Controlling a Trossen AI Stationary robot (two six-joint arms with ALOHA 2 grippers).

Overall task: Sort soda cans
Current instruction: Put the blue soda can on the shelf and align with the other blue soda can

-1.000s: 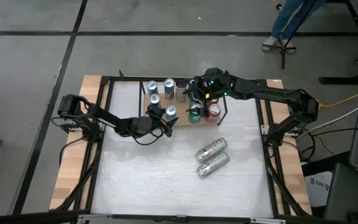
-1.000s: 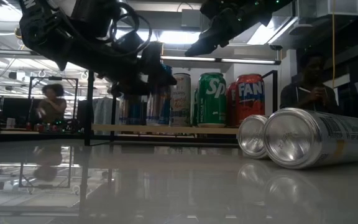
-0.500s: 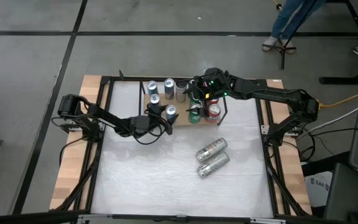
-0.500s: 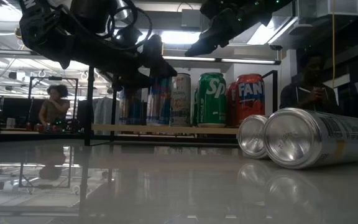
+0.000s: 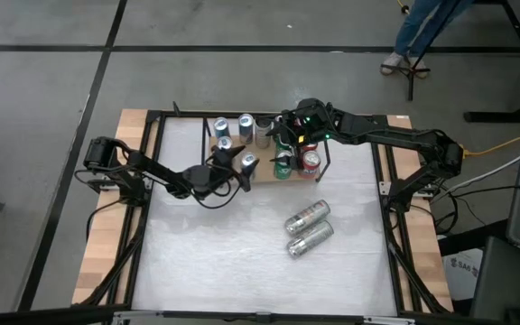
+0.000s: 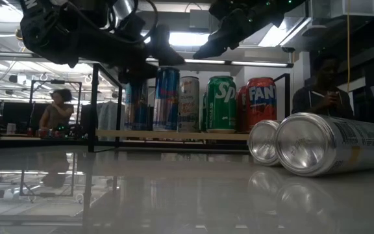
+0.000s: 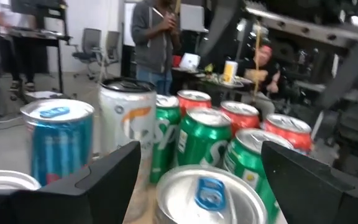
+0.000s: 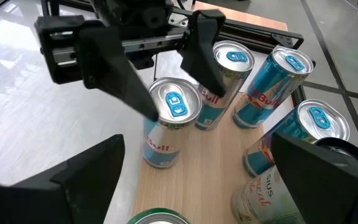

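**Both grippers spread wide over the wooden board, nothing held**

Left gripper (image 5: pixel 233 168) hanging at the near-left corner of the wooden board (image 5: pixel 262 175), fingers (image 8: pixel 117 68) spread wide, straddling the blue-and-silver can (image 5: pixel 248 163) from above. From the right wrist view, one dark finger close beside that can's rim, the other against the side of a second blue-and-silver can (image 8: pixel 227 78) just behind; whether touching or only crossing in front, cannot tell. From the left wrist view, the same can's silver top (image 7: pixel 213 193) between the two dark fingers, not clamped. No can lifted off the board.

Right gripper (image 5: pixel 289 128) poised above the board's middle, over the green cans (image 5: pixel 283 165) and red can (image 5: pixel 311 162), fingers parted wide and empty. In the low view, high above the tops of the standing cans, clear of them all.

On the board: blue-and-silver cans toward its left end, a pale can (image 6: pixel 188 104) near the middle, green and red ones (image 6: pixel 261 104) toward its right end, all upright. In the left wrist view, green cans (image 7: pixel 201 138) and red tops (image 7: pixel 242 111) packed close behind the white-and-orange can (image 7: pixel 126 118).

Off the board, on the white table (image 5: pixel 206 262) well nearer than the board's right end: two silver cans (image 5: pixel 308 217) lying on their sides, side by side, just about touching.

Beyond the table, a person (image 7: pixel 157 40) standing in the room.
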